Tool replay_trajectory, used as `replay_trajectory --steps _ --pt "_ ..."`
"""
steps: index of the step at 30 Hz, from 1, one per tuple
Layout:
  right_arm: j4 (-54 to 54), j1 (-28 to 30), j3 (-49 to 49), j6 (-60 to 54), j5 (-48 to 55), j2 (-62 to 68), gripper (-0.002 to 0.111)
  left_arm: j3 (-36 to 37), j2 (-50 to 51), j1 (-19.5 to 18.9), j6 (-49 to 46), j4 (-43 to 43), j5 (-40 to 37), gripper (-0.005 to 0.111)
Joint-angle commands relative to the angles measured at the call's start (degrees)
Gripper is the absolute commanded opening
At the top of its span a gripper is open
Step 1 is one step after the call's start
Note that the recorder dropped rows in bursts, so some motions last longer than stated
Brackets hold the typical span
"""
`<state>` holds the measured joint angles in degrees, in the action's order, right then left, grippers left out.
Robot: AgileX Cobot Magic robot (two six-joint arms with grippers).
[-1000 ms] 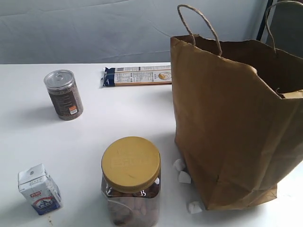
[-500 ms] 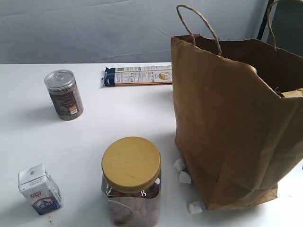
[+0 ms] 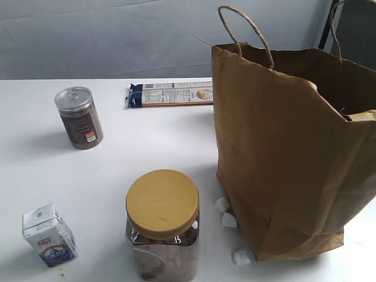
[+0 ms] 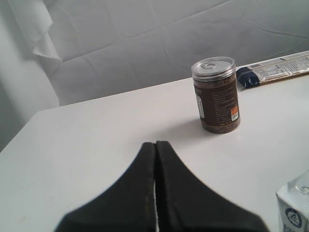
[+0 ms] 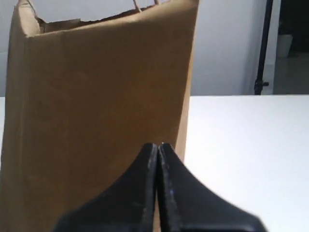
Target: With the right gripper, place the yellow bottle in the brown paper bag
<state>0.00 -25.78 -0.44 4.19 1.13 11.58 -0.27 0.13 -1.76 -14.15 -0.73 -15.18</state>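
Note:
The brown paper bag (image 3: 288, 153) stands upright on the right of the white table, its mouth open and its cord handles up. The right wrist view shows the bag's side wall (image 5: 96, 121) close ahead. My right gripper (image 5: 158, 145) is shut with nothing between its fingers, facing that wall. My left gripper (image 4: 155, 143) is also shut and empty, well above the table's left part. Neither gripper appears in the exterior view. The yellow bottle is out of view in every frame.
A yellow-lidded jar of brown contents (image 3: 163, 223) stands front centre. A small milk carton (image 3: 49, 235) sits front left. A brown can with a silver lid (image 3: 79, 117) (image 4: 216, 94) stands at left. A flat blue-ended packet (image 3: 170, 94) lies at the back. Small white lumps (image 3: 226, 220) lie by the bag's base.

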Motion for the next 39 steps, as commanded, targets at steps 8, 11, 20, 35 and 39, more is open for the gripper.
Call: replay_trajectory --steps 8,11,20,35,39 --pt "-2.55 5.21 0.44 -4.49 6.82 -11.58 0.000 0.27 -0.13 -0.01 0.41 -0.02 0.43 0.000" --pt "-2.06 5.21 0.44 -5.90 7.26 -11.58 0.000 0.27 -0.13 -0.01 0.41 -0.02 0.32 0.000" --pt "-0.78 5.21 0.44 -3.59 7.38 -11.58 0.000 0.27 -0.13 -0.01 0.41 -0.02 0.32 0.000" --pt "0.51 5.21 0.44 -2.90 6.84 -11.58 0.000 0.27 -0.13 -0.01 0.41 -0.02 0.32 0.000" --pt "0.51 5.21 0.44 -2.90 6.84 -11.58 0.000 0.27 -0.13 -0.01 0.41 -0.02 0.32 0.000"
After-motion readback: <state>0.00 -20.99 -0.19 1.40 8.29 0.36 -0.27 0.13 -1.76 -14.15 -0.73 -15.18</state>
